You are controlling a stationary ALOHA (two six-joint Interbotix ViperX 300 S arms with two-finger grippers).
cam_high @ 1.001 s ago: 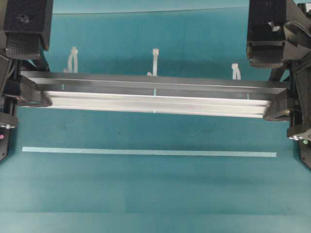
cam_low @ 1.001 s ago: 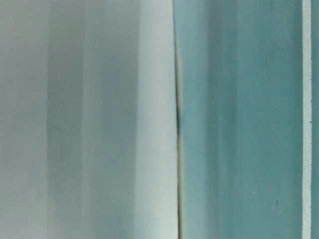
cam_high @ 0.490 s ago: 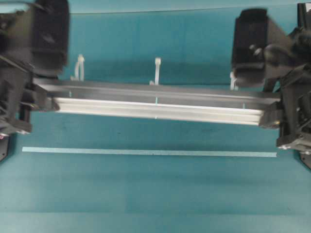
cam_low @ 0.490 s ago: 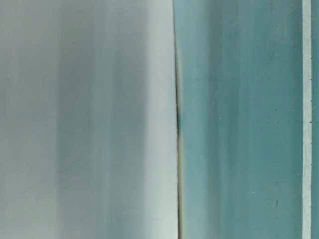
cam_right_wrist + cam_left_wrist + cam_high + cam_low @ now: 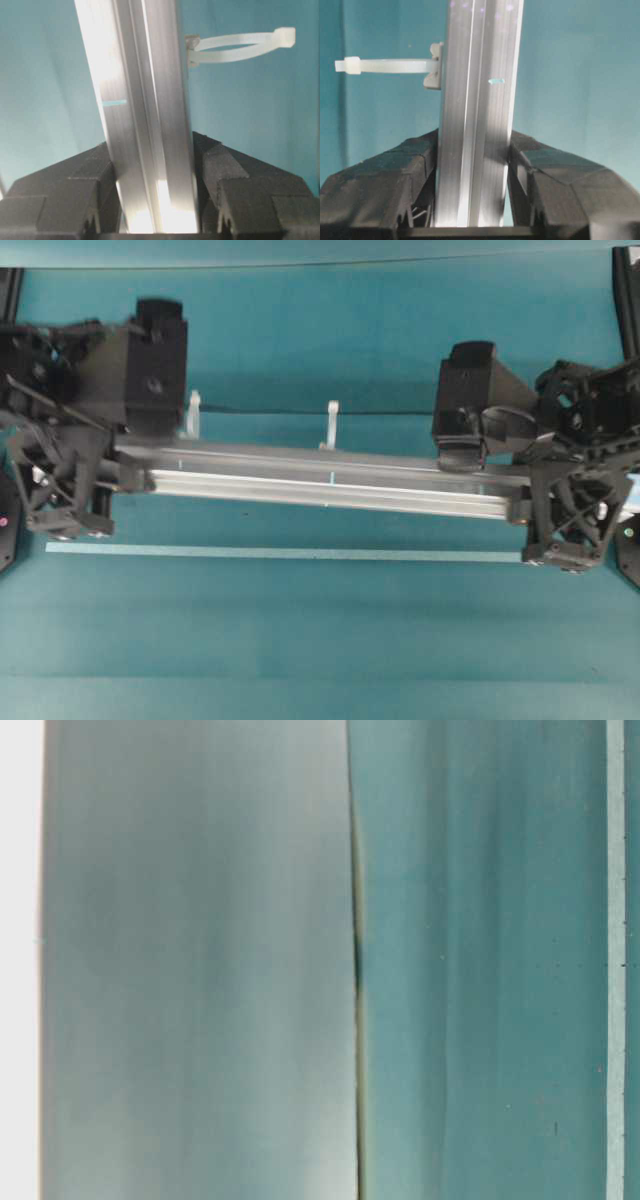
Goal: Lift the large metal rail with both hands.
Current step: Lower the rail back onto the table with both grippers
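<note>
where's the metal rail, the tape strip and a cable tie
metal rail (image 5: 330,485), overhead view, grooved middle of the bar
tape strip (image 5: 290,553), overhead view, middle of its pale length
cable tie (image 5: 390,65), left wrist view, flat strap sticking out sideways

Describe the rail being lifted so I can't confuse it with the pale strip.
Over the teal table, the metal rail spans between the left tool and right tool. It is grooved silver, with white cable ties projecting, unlike the thin flat tape strip nearby.
</note>
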